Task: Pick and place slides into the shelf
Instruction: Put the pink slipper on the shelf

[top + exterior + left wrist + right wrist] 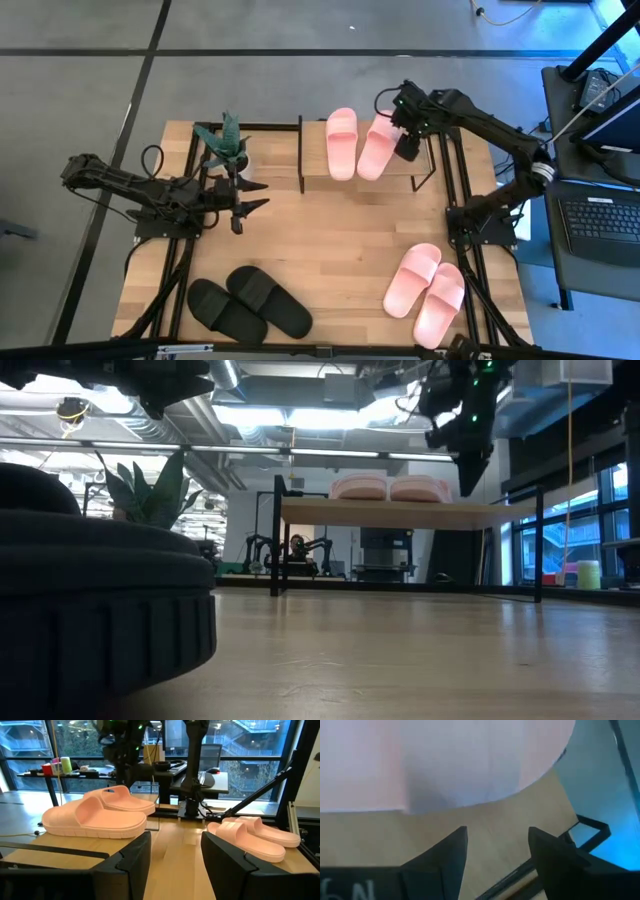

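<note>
One pale pink pair (358,144) lies side by side on the shelf's (314,160) wooden top board, soles down; the low view shows the pink pair (390,487) on the board (400,513). My right gripper (408,150) is open just right of that pair, slightly above the board (370,835), with the right slide's rounded end (470,765) just beyond its fingertips (497,832). A second pink pair (425,285) rests on the table's near right. The black pair (250,305) sits near left. My left gripper (258,196) waits open at mid-left, level above the table.
A potted plant (228,145) stands just left of the shelf, close to my left arm. Black frame rails (455,210) run along the table's left and right sides. Bare wood (340,225) lies between the shelf and the two pairs at the near edge.
</note>
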Controlling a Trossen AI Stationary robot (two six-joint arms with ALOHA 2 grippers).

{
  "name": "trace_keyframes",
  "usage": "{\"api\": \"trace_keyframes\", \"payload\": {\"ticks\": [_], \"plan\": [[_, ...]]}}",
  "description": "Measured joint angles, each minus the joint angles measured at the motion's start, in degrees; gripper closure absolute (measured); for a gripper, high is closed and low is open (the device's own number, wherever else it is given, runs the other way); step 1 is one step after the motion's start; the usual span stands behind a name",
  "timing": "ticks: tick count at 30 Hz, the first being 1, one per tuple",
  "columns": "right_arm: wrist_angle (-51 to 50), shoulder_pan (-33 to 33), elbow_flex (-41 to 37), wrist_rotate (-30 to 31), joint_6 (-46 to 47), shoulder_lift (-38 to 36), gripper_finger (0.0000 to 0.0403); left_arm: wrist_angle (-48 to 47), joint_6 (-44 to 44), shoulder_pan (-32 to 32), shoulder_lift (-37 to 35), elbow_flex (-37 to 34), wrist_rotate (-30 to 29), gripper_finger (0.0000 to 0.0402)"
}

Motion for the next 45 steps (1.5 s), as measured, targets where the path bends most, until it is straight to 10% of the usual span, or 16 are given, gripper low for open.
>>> {"api": "trace_keyframes", "payload": {"ticks": [45], "plan": [[15.7, -2.6, 0.0, -4.6, -3.6, 6.7, 0.0192, -1.5, 0.0, 0.1, 0.0, 0.0, 0.0, 0.0235]]}}
